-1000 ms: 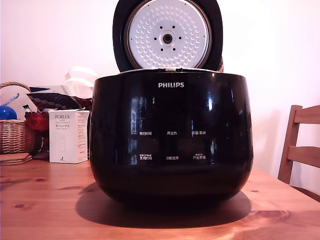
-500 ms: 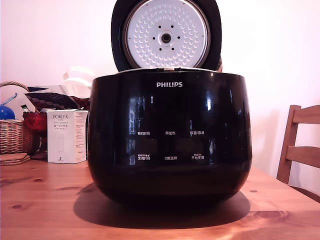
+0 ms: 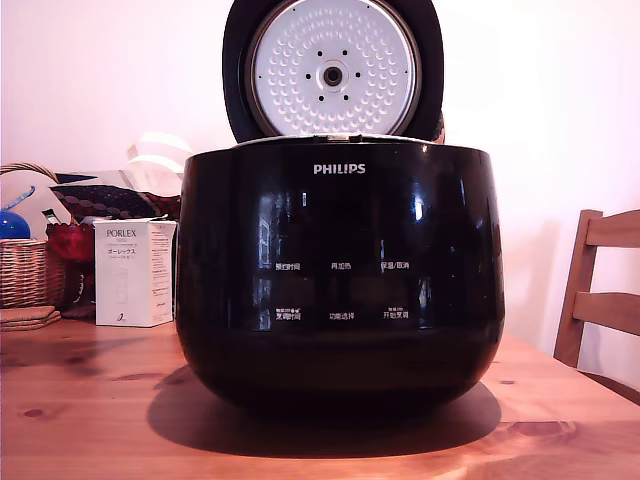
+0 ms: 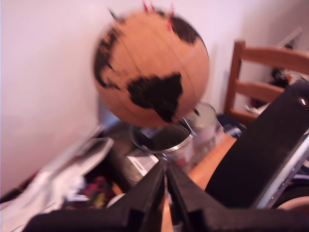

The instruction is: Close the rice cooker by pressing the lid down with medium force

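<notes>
Rice cooker (image 3: 340,280) sits near on the wooden tabletop (image 3: 90,410), lid (image 3: 333,70) upright, open. Far left in exterior view: white box (image 3: 134,272), wicker basket (image 3: 30,270) holding a blue object. Gripper (image 4: 165,166) jaws pressed together, beside the lid's edge.

A: The top of the round glossy black lid (image 3: 237,70) is cut off by the exterior view's upper edge.

B: In the wrist view, the cork-brown globe (image 4: 150,67) is blurred, and the black gripper (image 4: 165,169) is cropped below.
</notes>
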You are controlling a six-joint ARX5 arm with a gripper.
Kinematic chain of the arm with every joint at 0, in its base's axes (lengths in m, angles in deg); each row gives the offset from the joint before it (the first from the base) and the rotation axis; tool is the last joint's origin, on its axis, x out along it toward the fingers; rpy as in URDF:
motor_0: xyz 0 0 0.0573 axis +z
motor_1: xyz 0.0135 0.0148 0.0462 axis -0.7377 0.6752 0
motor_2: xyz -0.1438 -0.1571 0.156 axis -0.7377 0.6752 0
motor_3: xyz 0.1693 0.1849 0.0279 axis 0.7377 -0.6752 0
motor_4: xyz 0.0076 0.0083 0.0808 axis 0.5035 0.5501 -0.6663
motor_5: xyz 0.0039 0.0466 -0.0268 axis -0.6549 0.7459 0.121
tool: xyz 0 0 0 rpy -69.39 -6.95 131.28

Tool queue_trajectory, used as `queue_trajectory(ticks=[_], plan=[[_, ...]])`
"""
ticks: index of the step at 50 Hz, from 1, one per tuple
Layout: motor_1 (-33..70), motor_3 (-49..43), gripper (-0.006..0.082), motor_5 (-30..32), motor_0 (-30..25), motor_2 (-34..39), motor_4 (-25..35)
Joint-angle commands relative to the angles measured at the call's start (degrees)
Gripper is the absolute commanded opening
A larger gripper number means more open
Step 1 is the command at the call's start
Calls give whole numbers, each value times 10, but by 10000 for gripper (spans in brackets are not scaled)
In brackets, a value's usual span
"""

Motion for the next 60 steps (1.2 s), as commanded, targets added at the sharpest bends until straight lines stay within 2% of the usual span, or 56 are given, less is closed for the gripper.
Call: queue_trajectory(ticks=[1, 12, 29, 47, 60], plan=[[7, 22, -21, -3, -9, -23, 0], [32, 77, -21, -3, -28, -25, 5], [37, 66, -21, -2, -31, -25, 68], [44, 52, -21, -1, -50, -25, 66], [61, 59, -21, 9, -65, -25, 41]])
